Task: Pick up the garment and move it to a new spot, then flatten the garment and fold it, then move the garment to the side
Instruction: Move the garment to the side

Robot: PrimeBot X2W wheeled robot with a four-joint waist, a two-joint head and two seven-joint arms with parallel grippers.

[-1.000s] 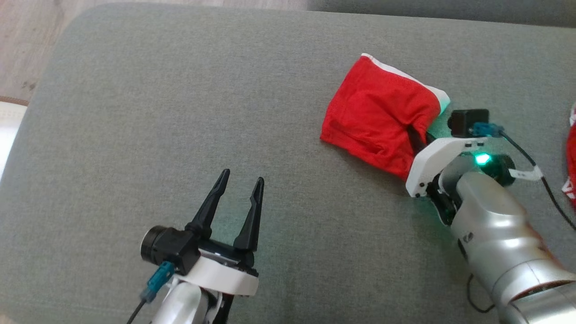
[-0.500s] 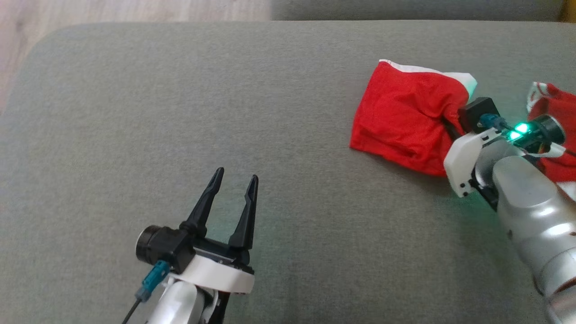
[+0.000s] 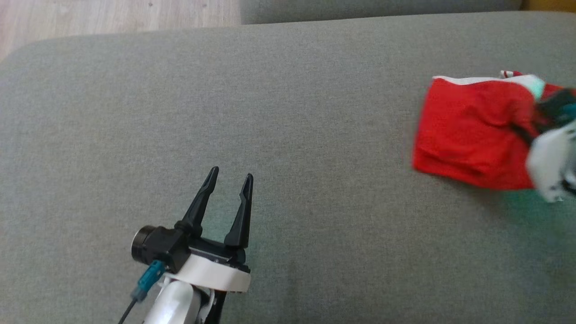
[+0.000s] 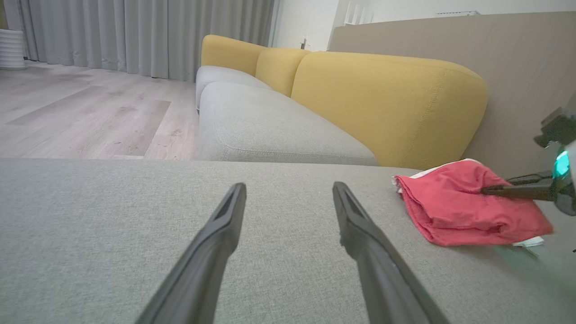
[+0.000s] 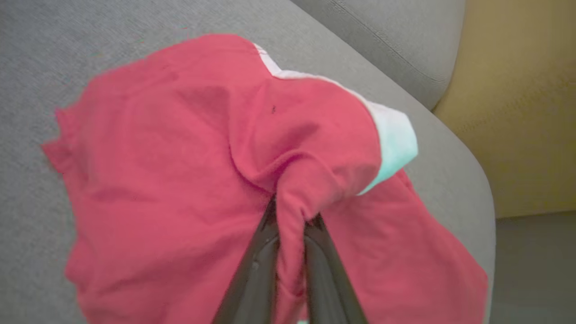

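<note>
The garment [image 3: 468, 135] is red with a white band, folded into a compact bundle on the grey cushion at the far right of the head view. My right gripper [image 5: 290, 216] is shut on a pinched ridge of the garment [image 5: 180, 171]; its two dark fingers [image 5: 254, 270] clamp the cloth between them. In the left wrist view the garment [image 4: 459, 211] lies at the right with the right gripper's fingers [image 4: 517, 191] lying across it. My left gripper [image 3: 227, 177] stands open and holds nothing, over bare cushion at the lower left, far from the garment.
The grey cushion [image 3: 270, 135] spreads wide to the left. Wooden floor [image 3: 90, 18] shows beyond its far left corner. A yellow backrest [image 4: 387, 103] and another grey seat [image 4: 270, 130] lie behind. The cushion's rounded edge [image 5: 468, 180] is close by the garment.
The right gripper has dragged the garment rightward across the cushion, now at the picture's right edge. The head view has also shifted. The left gripper has stayed open and still.
</note>
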